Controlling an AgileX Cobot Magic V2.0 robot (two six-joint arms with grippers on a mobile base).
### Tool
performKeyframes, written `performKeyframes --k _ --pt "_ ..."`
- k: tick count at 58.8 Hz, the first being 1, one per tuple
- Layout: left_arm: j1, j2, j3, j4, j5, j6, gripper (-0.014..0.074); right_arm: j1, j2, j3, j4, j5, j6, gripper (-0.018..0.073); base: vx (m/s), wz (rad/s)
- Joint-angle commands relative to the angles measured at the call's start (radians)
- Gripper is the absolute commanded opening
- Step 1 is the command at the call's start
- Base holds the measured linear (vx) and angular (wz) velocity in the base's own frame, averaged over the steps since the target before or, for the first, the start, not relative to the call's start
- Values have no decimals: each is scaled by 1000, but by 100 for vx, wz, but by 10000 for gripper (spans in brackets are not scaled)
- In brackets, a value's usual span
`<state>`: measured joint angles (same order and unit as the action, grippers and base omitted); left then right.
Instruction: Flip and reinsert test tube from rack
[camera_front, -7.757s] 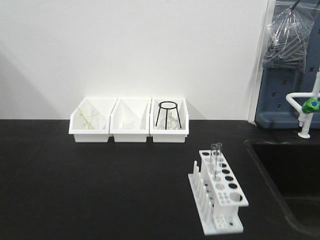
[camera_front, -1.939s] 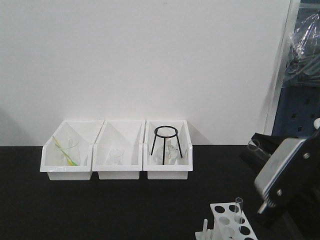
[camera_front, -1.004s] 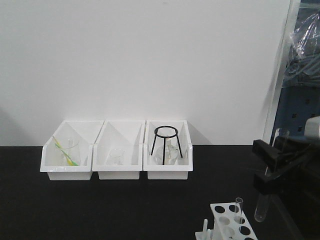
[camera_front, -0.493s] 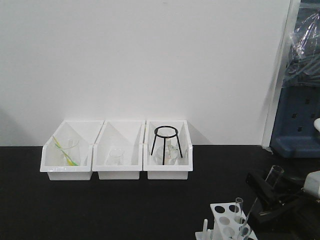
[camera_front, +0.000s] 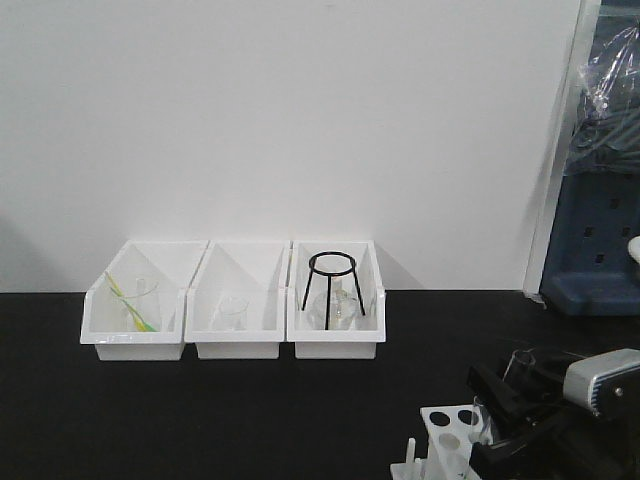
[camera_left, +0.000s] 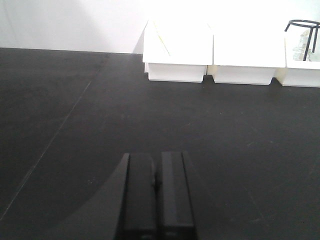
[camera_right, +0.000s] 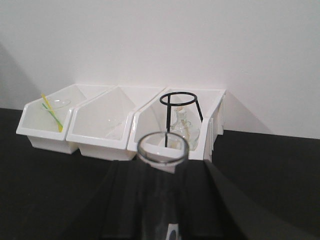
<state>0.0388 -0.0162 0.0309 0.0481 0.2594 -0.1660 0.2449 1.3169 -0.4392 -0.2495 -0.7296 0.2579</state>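
Note:
The white rack (camera_front: 446, 437) shows only in part at the bottom edge of the front view, with round holes in its top plate. My right gripper (camera_front: 503, 398) hangs low just right of and over the rack's far end. It is shut on a clear glass test tube (camera_front: 519, 358), whose open mouth points up and away. In the right wrist view the tube (camera_right: 162, 192) stands between the two dark fingers (camera_right: 125, 200) with its open rim on top; its lower end is hidden. My left gripper (camera_left: 156, 172) is shut and empty over the bare black tabletop.
Three white open bins (camera_front: 232, 322) stand in a row at the back wall; the right one holds a black wire tripod (camera_front: 331, 280), the left one yellow-green sticks (camera_front: 128, 300). They also show in the right wrist view (camera_right: 100, 131). A blue cabinet (camera_front: 598, 240) stands at the far right.
My right gripper has moved with the tube, from holding it right of the rack to over the rack's far end. The left gripper's earlier state is not shown.

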Motion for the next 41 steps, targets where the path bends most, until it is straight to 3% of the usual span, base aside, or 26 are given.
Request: performKeyframes --k 1,41 --pt "-4 -11 2 -5 -79 0 -6 -6 7 -26 -26 -108 -16 -8 0 0" --pt "-4 -11 2 -5 -79 0 -6 -3 249 -26 -50 -235 -31 -8 0 0"
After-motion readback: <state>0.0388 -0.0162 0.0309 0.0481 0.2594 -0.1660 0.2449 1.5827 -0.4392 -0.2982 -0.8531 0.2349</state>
